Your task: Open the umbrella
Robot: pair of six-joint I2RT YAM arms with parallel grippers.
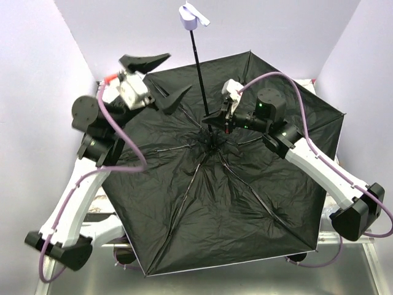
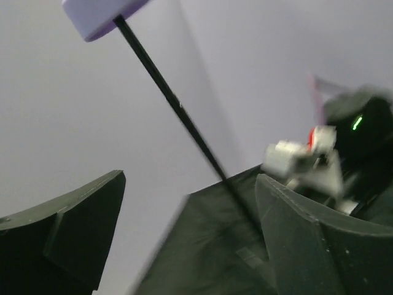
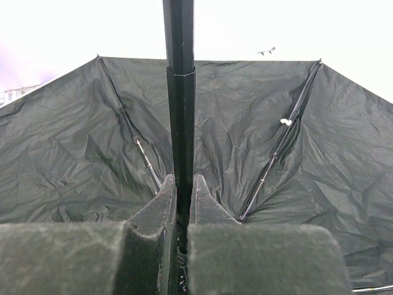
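Top external view, left gripper (image 1: 161,80) spread wide and empty at left, umbrella (image 1: 215,196) open across the centre, black lining up, thin shaft (image 1: 198,61) rising to lavender handle (image 1: 191,16), right gripper (image 1: 210,123) pinched tight low on that shaft.

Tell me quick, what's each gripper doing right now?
Left gripper: open, holding nothing.
Right gripper: shut on the umbrella shaft.

Pale lavender walls (image 1: 288,31) rise beyond my left tool (image 1: 178,75) and my right tool (image 1: 212,123), closing in on both sides. A grey, shiny metal tabletop (image 1: 245,279) shows well below either tool.
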